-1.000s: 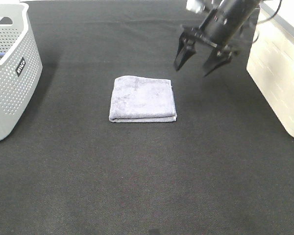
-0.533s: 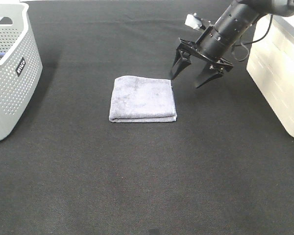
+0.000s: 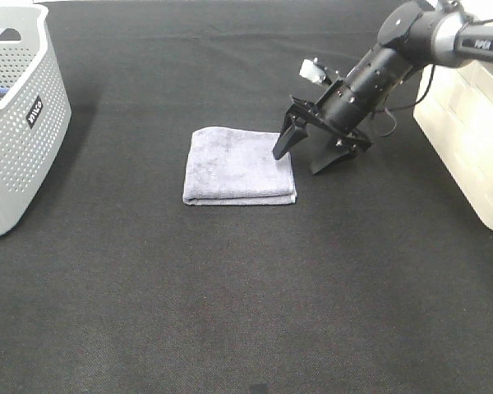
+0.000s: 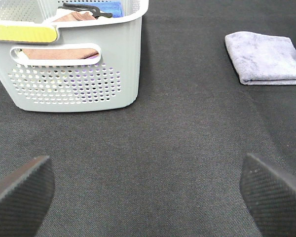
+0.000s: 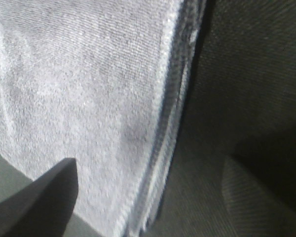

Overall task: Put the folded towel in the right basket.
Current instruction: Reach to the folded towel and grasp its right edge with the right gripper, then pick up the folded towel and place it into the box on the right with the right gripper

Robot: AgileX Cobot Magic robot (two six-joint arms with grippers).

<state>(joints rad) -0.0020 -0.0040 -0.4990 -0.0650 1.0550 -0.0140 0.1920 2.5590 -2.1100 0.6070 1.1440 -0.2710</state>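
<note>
The folded grey-lavender towel (image 3: 240, 164) lies flat on the black cloth in the middle of the table. It also shows in the left wrist view (image 4: 266, 57) and fills part of the right wrist view (image 5: 89, 98). My right gripper (image 3: 304, 156) is open and low at the towel's right edge, with one finger (image 3: 283, 145) over the towel's corner and the other on the cloth beside it. In the right wrist view the right gripper (image 5: 153, 210) straddles that edge. My left gripper (image 4: 148, 197) is open and empty, far from the towel. The white right basket (image 3: 464, 139) stands at the right edge.
A grey perforated basket (image 3: 16, 123) stands at the far left and holds cloths and a yellow item (image 4: 22, 33). A cable (image 3: 411, 86) hangs from the right arm near the right basket. Black cloth (image 3: 246, 295) covers the table.
My right gripper has come down and moved left toward the towel's right edge, staying open. The towel has not moved.
</note>
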